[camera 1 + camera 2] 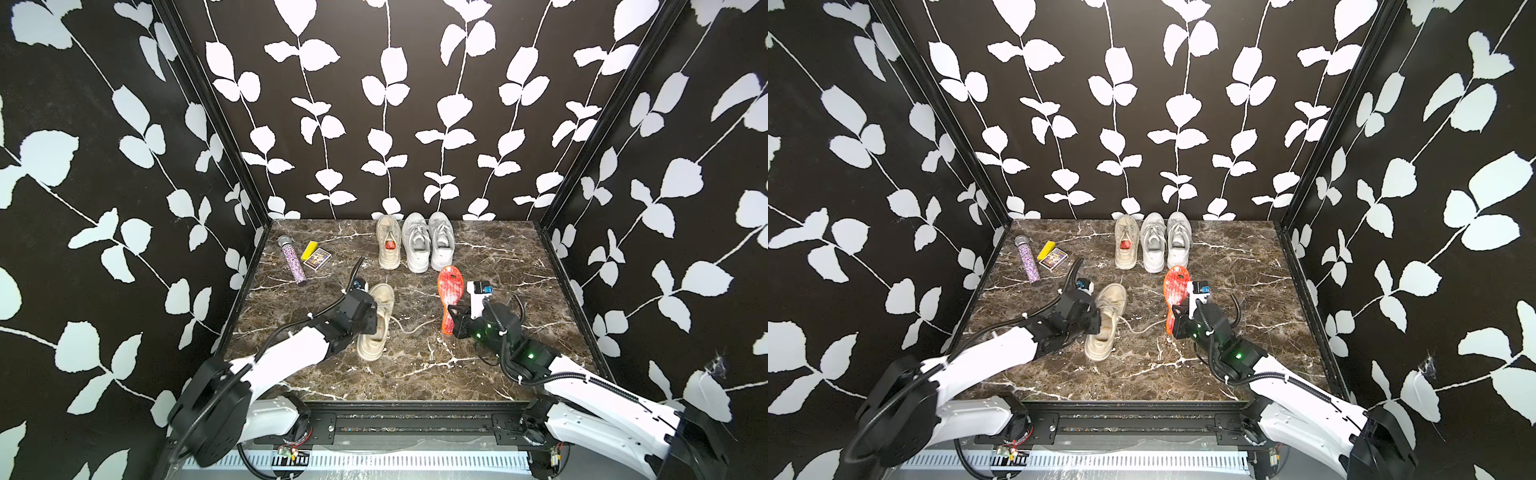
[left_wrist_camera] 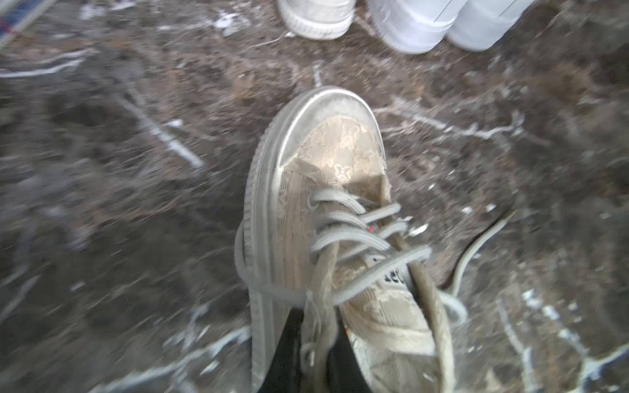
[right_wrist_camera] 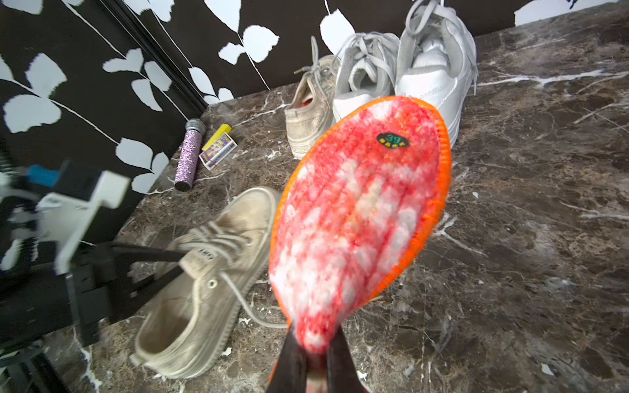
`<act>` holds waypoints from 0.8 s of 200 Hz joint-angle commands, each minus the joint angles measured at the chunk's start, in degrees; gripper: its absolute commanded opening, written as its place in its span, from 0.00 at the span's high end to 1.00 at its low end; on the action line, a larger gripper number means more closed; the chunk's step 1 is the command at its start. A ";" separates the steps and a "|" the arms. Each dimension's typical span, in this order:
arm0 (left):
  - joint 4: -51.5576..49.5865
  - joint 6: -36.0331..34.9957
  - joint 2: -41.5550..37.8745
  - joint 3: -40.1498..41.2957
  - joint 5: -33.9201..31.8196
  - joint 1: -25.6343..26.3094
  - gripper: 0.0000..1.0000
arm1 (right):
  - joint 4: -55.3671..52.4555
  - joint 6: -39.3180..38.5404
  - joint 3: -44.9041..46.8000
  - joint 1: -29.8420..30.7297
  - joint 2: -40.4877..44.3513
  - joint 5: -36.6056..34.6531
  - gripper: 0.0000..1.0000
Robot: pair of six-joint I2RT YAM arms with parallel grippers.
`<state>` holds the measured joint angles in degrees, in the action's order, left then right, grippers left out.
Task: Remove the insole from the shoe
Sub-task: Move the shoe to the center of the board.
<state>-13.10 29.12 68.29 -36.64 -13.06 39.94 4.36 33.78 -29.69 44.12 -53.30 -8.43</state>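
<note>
A worn beige lace-up shoe [image 1: 383,296] [image 3: 204,272] lies on the marble table [image 1: 478,249], left of centre. My left gripper [image 1: 374,321] [image 2: 315,357] is shut on the lace-side edge of its upper, beside the tongue. The insole [image 1: 449,289] [image 3: 360,211], fuzzy red and white with an orange rim and a green size sticker, is outside the shoe and to its right. My right gripper [image 1: 451,321] [image 3: 315,360] is shut on the insole's heel end. The toe end points toward the back wall. The left wrist view is blurred.
At the back stand another beige shoe [image 1: 389,245] with red showing inside and two white sneakers [image 1: 415,247] [image 1: 441,243]. A glittery microphone [image 1: 293,259] and a yellow card box [image 1: 316,257] lie at the back left. Patterned walls enclose three sides.
</note>
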 commanded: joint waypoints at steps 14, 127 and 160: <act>-15.96 -2.89 -7.89 0.24 -10.19 -5.09 1.00 | 1.18 -0.55 -2.98 -0.17 -2.51 -0.98 1.00; -20.57 -7.57 -10.19 -0.60 -1.19 -30.99 1.00 | -0.63 3.24 -4.81 -0.17 -9.42 0.07 1.00; -22.11 -7.03 -10.07 -0.96 -3.12 -34.43 1.00 | -5.86 5.32 -7.74 -0.16 -15.17 -1.49 1.00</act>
<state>-33.58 22.33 58.74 -35.55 -14.39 7.60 1.32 36.75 -34.50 44.12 -65.43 -8.40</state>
